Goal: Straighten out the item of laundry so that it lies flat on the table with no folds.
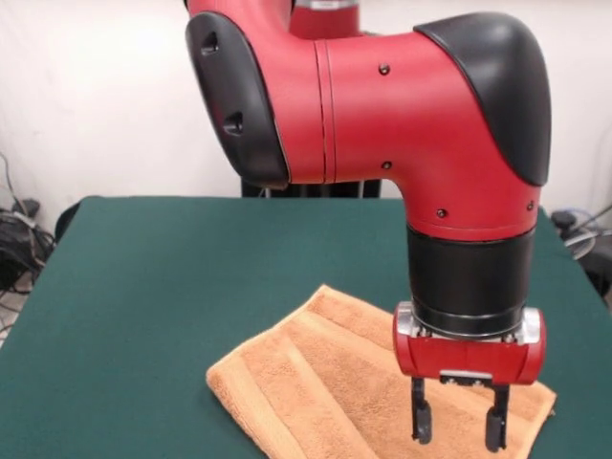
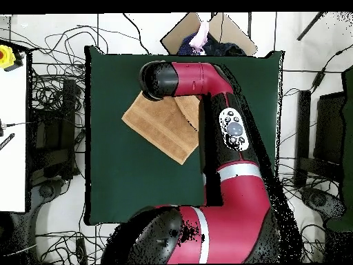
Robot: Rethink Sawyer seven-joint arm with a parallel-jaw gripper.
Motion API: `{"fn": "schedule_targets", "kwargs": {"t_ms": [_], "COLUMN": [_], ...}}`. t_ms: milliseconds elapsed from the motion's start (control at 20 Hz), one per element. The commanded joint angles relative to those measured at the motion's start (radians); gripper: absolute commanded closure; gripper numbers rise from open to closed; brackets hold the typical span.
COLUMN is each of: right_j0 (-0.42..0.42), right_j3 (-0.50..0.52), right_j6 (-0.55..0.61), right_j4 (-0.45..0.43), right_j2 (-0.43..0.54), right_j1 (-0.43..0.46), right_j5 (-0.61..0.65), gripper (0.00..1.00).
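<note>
- On your far left in the front view, a tangle of dark cables (image 1: 17,244) lies off the edge of the table (image 1: 143,287), whose dark green top fills most of the picture.
- Moving right, you meet the towel (image 1: 316,382) on the near right part of the table. It sits turned at an angle, one corner pointing toward the far side, and its near edge runs out of the bottom of the picture.
- You can see a woven band stripe running along the towel's left side, parallel to its left edge. The left edge looks thick, as if doubled, though you cannot be sure from this view.
- Further right, the red and black arm (image 1: 382,105) comes down from the top, and its gripper (image 1: 457,426) hangs over the towel's right part. The two black fingers (image 1: 421,419) stand apart with nothing between them; you cannot tell whether their tips touch the cloth.
- In the overhead view, the towel (image 2: 162,128) shows as a tilted rectangle in the half of the table (image 2: 138,186) away from the robot's base, and the arm (image 2: 220,138) covers its right side, so the gripper is hidden there.
</note>
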Motion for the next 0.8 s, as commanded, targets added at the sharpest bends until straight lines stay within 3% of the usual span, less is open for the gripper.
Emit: {"fn": "schedule_targets", "kwargs": {"t_ms": [50,450,800], "right_j0": [0.032,0.032,0.021], "right_j3": [-0.007,0.061,0.215], "right_j6": [-0.119,-0.101,-0.058], "right_j4": [-0.038,-0.051,-0.046], "right_j2": [0.063,0.053,0.032], "right_j1": [0.007,-0.021,-0.102], "right_j5": [-0.013,-0.050,-0.073], "gripper": [0.00,0.00,0.00]}}
